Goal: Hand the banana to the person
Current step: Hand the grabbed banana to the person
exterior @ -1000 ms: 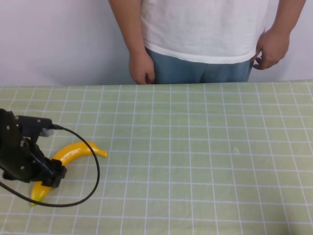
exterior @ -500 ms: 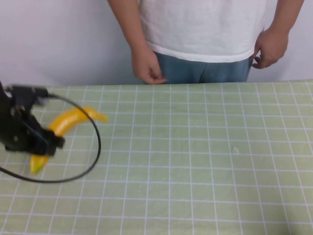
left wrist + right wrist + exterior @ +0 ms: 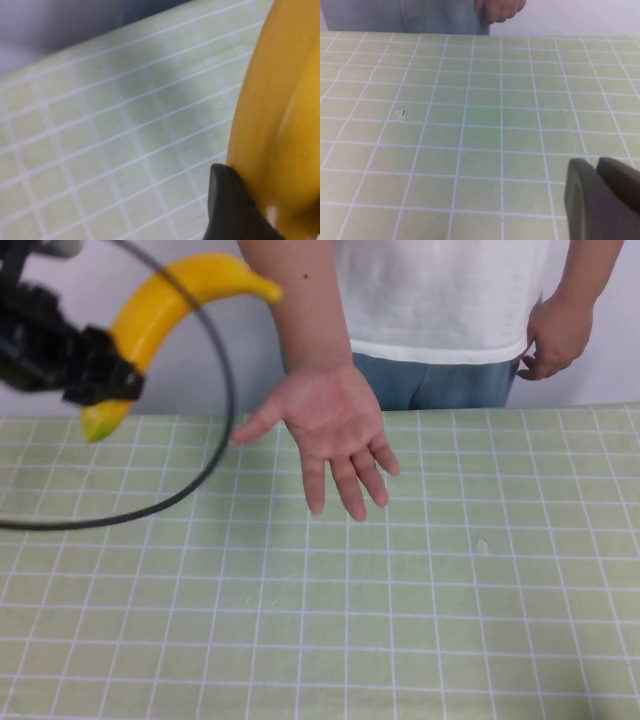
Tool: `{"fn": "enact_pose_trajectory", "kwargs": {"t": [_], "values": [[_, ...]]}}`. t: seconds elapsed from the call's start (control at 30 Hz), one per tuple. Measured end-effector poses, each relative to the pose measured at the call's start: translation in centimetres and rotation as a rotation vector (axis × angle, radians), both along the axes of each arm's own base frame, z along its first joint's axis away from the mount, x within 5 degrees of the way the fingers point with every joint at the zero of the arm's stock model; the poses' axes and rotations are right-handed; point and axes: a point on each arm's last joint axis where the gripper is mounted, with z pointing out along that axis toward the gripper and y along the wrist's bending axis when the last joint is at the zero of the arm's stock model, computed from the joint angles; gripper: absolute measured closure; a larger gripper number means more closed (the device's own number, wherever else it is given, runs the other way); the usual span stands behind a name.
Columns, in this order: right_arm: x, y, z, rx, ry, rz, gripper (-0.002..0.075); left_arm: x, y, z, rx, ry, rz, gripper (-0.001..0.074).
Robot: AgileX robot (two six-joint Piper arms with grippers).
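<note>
Green gridded table (image 3: 450,620), left pincer (image 3: 95,375) clamped on banana (image 3: 170,300), green tip down-left, person (image 3: 440,300) beyond, right pincer (image 3: 600,200) shut and empty

The banana (image 3: 170,310) is a glossy, curved yellow-orange toy with a greenish tip. It is clamped in the left gripper (image 3: 100,370) near that greenish lower end and held in the air above the table's far left. Its free end arcs up and away from the gripper toward the person (image 3: 440,300). The person stands beyond the table's far edge in a white t-shirt and blue jeans. One open hand (image 3: 335,430), palm up, is extended over the table, to the right of the gripper and below the banana's raised end, apart from it. The right gripper (image 3: 602,200) hangs low over the table.
</note>
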Motion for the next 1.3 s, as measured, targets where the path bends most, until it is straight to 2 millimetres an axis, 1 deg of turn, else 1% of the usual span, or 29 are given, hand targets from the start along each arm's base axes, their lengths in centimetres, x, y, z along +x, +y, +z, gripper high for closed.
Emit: {"fn": "enact_pose_trajectory", "kwargs": {"t": [0.1,0.17,0.23,0.3,0.4,0.47,0.53,0.67,0.77,0.8,0.83,0.97,1.0,1.07,1.17,1.23,1.3], "values": [[0.0,0.0,0.0,0.0,0.0,0.0,0.0733,0.2,-2.6,1.5,0.038,-0.005,-0.104,0.0458],[0.0,0.0,0.0,0.0,0.0,0.0,0.0733,0.5,-4.3,1.7,0.066,0.009,-0.154,0.0458],[0.0,0.0,0.0,0.0,0.0,0.0,0.0733,0.8,-6.0,1.3,0.097,0.049,-0.2,0.0458],[0.0,0.0,0.0,0.0,0.0,0.0,0.0733,1.1,-7.9,0.4,0.127,0.104,-0.253,0.0458],[0.0,0.0,0.0,0.0,0.0,0.0,0.0733,1.8,-10.2,-1.5,0.158,0.167,-0.307,0.0458],[0.0,0.0,0.0,0.0,0.0,0.0,0.0733,2.1,-11.3,-2.7,0.173,0.196,-0.33,0.0458],[0.0,0.0,0.0,0.0,0.0,0.0,0.0733,2.5,-12.0,-3.9,0.19,0.223,-0.331,0.0458],[0.0,0.0,0.0,0.0,0.0,0.0,0.0733,3.3,-12.3,-5.5,0.243,0.256,-0.316,0.0458],[0.0,0.0,0.0,0.0,0.0,0.0,0.0733,3.6,-12.2,-5.9,0.265,0.26,-0.305,0.0458],[0.0,0.0,0.0,0.0,0.0,0.0,0.0733,3.6,-12.2,-5.9,0.268,0.26,-0.3,0.0444],[0.0,0.0,0.0,0.0,0.0,0.0,0.0733,3.6,-12.2,-5.9,0.269,0.263,-0.294,0.0423],[0.0,0.0,0.0,0.0,0.0,0.0,0.0733,3.5,-12.2,-5.9,0.259,0.28,-0.264,0.025],[0.0,0.0,0.0,0.0,0.0,0.0,0.0733,3.4,-12.3,-5.9,0.257,0.284,-0.26,0.0222],[0.0,0.0,0.0,0.0,0.0,0.0,0.0733,3.4,-12.2,-5.9,0.253,0.293,-0.246,0.0191],[0.0,0.0,0.0,0.0,0.0,0.0,0.0733,3.2,-12.3,-4.8,0.222,0.275,-0.23,0.0177],[0.0,0.0,0.0,0.0,0.0,0.0,0.0733,2.7,-12.1,-3.3,0.192,0.248,-0.223,0.0179],[0.0,0.0,0.0,0.0,0.0,0.0,0.0733,1.5,-11.4,-1.0,0.161,0.195,-0.215,0.0206]]}}
